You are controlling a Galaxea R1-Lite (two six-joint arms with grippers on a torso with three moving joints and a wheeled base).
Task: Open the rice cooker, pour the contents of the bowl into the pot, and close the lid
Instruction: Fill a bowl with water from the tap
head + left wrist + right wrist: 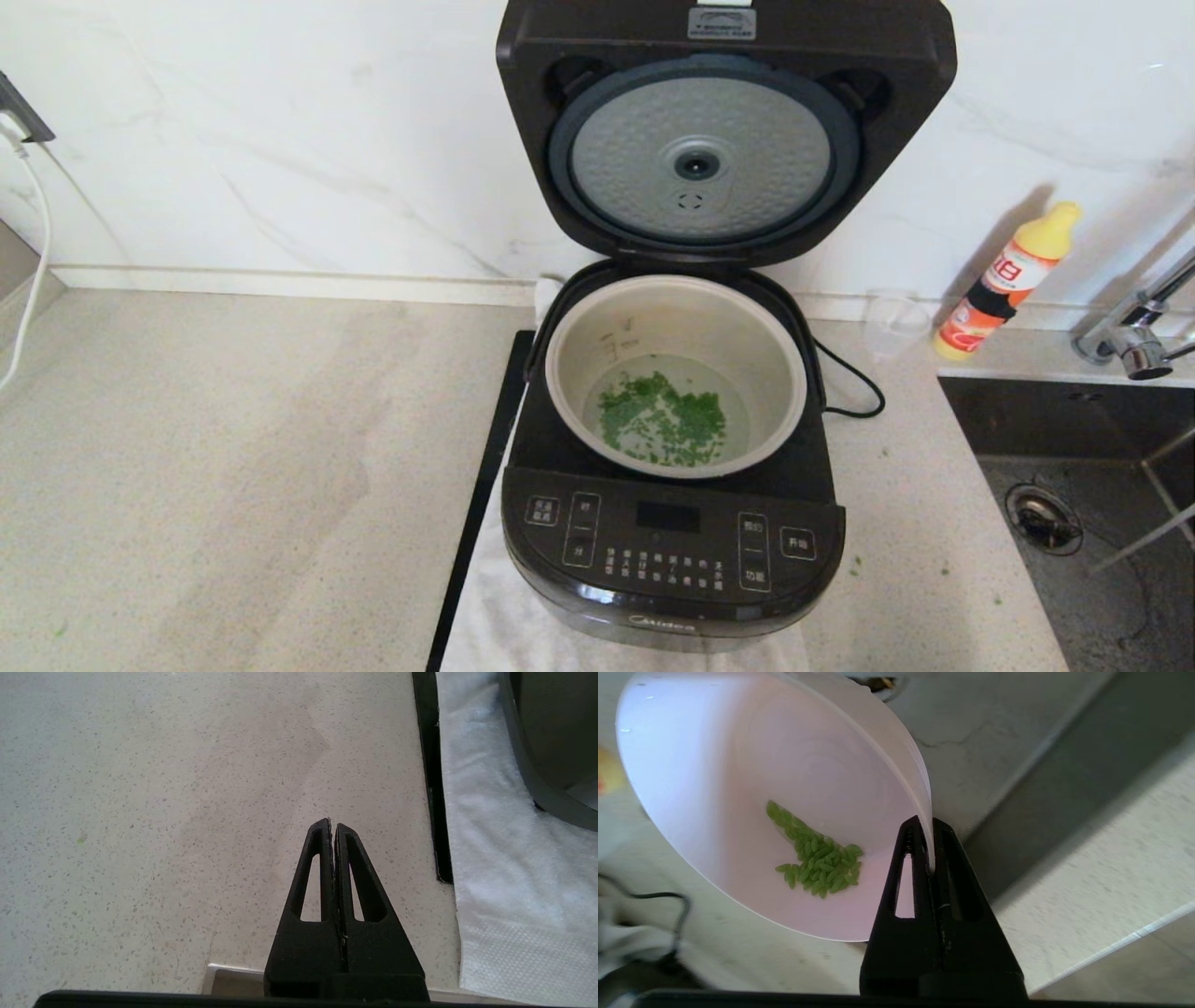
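The black rice cooker [672, 551] stands on a white cloth, its lid [724, 131] raised upright against the wall with the dimpled silver disc facing me. The pale pot [674, 373] sits inside it, holding water and green grains [661, 420]. In the right wrist view my right gripper [927, 823] is shut on the rim of a white bowl [738, 788], held tilted over the counter by the sink, with a small clump of green grains [817, 858] in it. My left gripper [332, 825] is shut and empty above bare counter left of the cooker. Neither arm shows in the head view.
A dark sink [1092, 504] with a tap [1134, 327] lies to the right. An orange-and-yellow bottle [1008, 280] and a clear cup [896, 322] stand by the wall. The cooker's black cord [854, 383] loops behind it. A few green grains lie scattered on the counter.
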